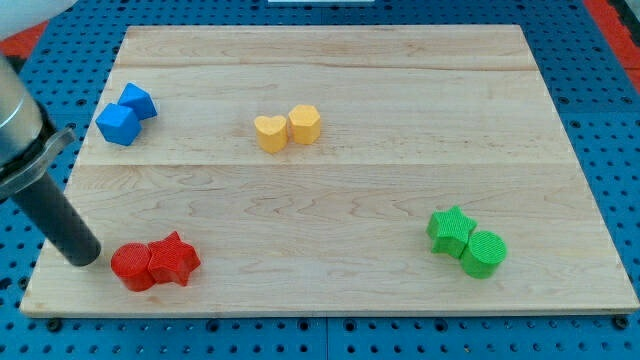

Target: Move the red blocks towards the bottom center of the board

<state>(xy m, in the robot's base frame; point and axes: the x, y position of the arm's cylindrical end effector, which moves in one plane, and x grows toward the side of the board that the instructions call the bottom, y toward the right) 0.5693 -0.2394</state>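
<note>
My tip (84, 257) left of red blocks (155, 265); unobstructed.

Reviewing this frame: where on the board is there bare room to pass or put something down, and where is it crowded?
Bare: the middle, between the yellow pair and the green pair; the bottom centre, between the red pair and the green pair; and the top right corner. Crowded: the bottom left, where my tip sits just left of the red pair, below the blue pair.

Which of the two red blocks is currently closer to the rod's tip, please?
The red round block, the one on the view's left of the pair. My tip sits just left of it, while the red star-shaped block lies beyond it on the right.
</note>
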